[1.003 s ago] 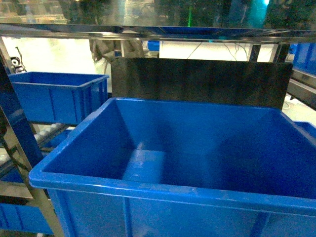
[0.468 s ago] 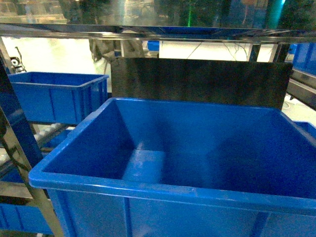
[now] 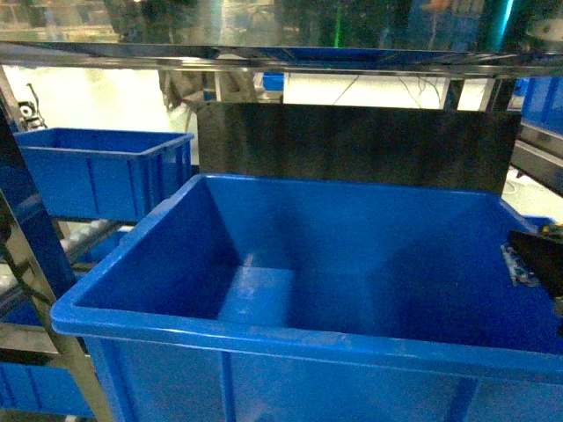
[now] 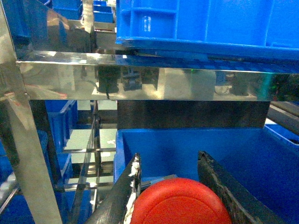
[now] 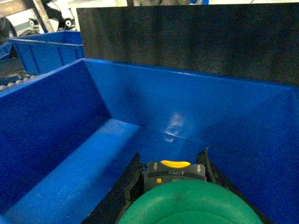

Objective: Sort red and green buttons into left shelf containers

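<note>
The red button (image 4: 182,205) shows its round cap between the dark fingers of my left gripper (image 4: 169,161), which is shut on it, below a steel shelf rail and in front of a large blue container (image 4: 261,158). The green button (image 5: 189,207), with a grey base and yellow tab, is clamped in my right gripper (image 5: 170,156). It hangs inside the large blue container (image 5: 51,126), above its floor. In the head view the right gripper (image 3: 535,259) pokes in at the right edge over that container (image 3: 132,264). The left gripper is out of the head view.
A second blue bin (image 3: 97,167) sits further back on the left shelf. A black panel (image 3: 352,145) stands behind the big bin. Steel shelf rails (image 4: 140,77) cross overhead, with a metal upright (image 3: 35,290) at the left and more blue bins (image 4: 210,23) above.
The right gripper has come into the head view at the right edge, over the big bin. The bins and shelf have not moved.
</note>
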